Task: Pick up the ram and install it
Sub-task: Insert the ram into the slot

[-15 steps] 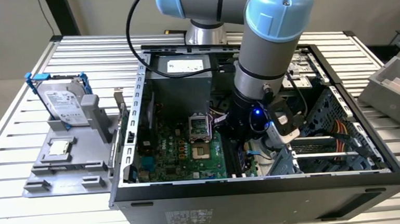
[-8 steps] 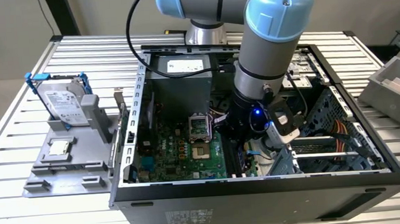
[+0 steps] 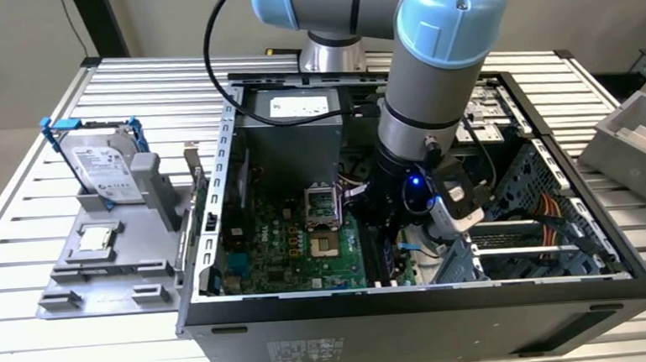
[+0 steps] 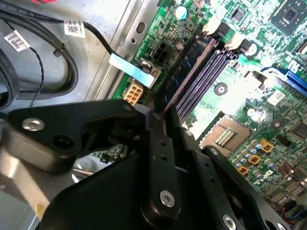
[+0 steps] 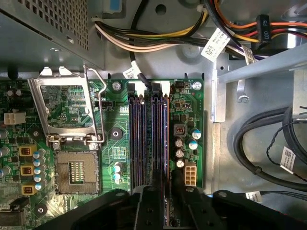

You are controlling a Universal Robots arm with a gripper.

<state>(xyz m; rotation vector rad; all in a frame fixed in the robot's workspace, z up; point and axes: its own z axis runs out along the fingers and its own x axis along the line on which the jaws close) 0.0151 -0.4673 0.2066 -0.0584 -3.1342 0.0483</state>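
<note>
The ram (image 4: 189,72) is a thin greenish stick seen edge-on, standing along the outermost of the dark memory slots (image 5: 139,139) on the green motherboard (image 3: 293,242). In the first wrist view the ram (image 5: 166,139) runs straight down that slot. My gripper (image 4: 156,117) is shut on the near end of the stick, its black fingers (image 5: 148,206) close on either side of it. In the exterior view the gripper (image 3: 400,239) reaches down inside the open computer case (image 3: 420,301), beside the processor socket (image 3: 327,248).
The socket's metal frame (image 5: 67,110) stands open. Cable bundles (image 5: 158,38) and a drive cage (image 3: 528,236) crowd the slots. Outside the case, a grey holder (image 3: 104,270) carries a hard drive in a blue frame (image 3: 103,165) and a small silver chip (image 3: 97,238). A grey bin (image 3: 635,141) sits at the exterior view's right.
</note>
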